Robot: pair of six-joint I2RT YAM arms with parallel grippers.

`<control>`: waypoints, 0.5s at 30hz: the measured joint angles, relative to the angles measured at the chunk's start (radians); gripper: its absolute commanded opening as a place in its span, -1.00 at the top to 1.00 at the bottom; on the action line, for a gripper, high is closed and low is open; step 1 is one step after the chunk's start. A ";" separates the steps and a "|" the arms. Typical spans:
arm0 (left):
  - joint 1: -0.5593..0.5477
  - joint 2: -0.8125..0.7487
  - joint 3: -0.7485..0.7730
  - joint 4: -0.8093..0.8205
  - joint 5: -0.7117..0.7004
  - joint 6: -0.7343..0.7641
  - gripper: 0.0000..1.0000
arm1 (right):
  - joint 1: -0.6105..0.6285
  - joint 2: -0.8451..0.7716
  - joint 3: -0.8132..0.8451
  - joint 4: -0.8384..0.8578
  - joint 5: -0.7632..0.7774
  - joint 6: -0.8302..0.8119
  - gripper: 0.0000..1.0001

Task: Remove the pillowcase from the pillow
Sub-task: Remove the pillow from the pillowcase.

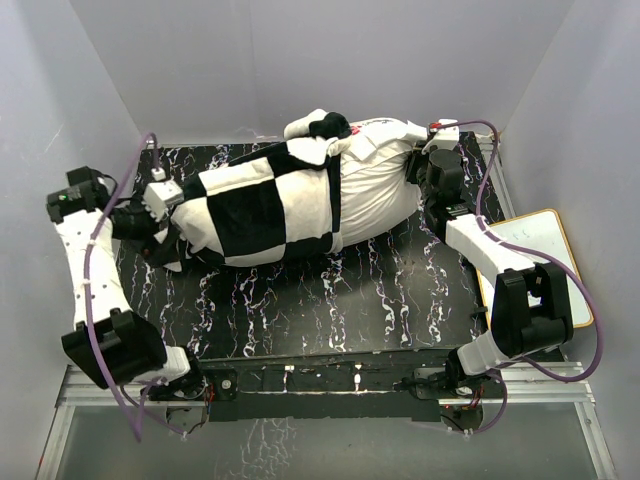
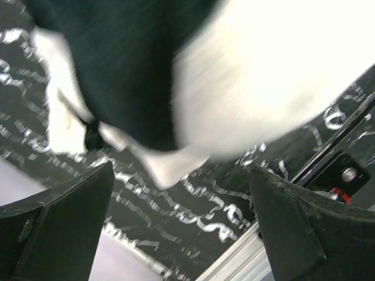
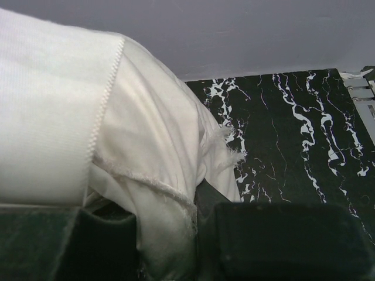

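Observation:
The pillowcase [image 1: 260, 215], plush with black-and-white checks, covers the left half of the pillow [image 1: 375, 190], whose off-white right half is held up bare above the black marbled table [image 1: 340, 300]. A bunched piece of the case [image 1: 320, 125] sits on the pillow's far edge. My left gripper [image 1: 180, 205] is at the case's left end. In the left wrist view it [image 2: 181, 193] is wide open and empty, with the blurred case [image 2: 246, 76] just beyond its fingers. My right gripper [image 1: 430, 162] is at the pillow's right end. In the right wrist view it [image 3: 170, 225] is shut on the pillow's off-white fabric [image 3: 58, 117].
Grey walls enclose the table on the left, back and right. A white board with a yellow rim [image 1: 540, 260] lies off the table's right edge beside the right arm. Bare table lies in front of the pillow, towards the arm bases.

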 measured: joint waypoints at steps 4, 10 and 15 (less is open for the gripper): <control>-0.070 -0.080 -0.151 0.104 0.064 -0.102 -0.94 | 0.000 0.000 0.003 -0.006 0.000 0.003 0.84; -0.080 -0.077 -0.308 0.349 0.102 -0.226 -0.93 | 0.000 0.000 0.019 -0.033 -0.003 0.006 0.84; -0.095 -0.104 -0.414 0.596 0.094 -0.309 1.00 | 0.000 0.000 0.019 -0.035 -0.004 0.008 0.84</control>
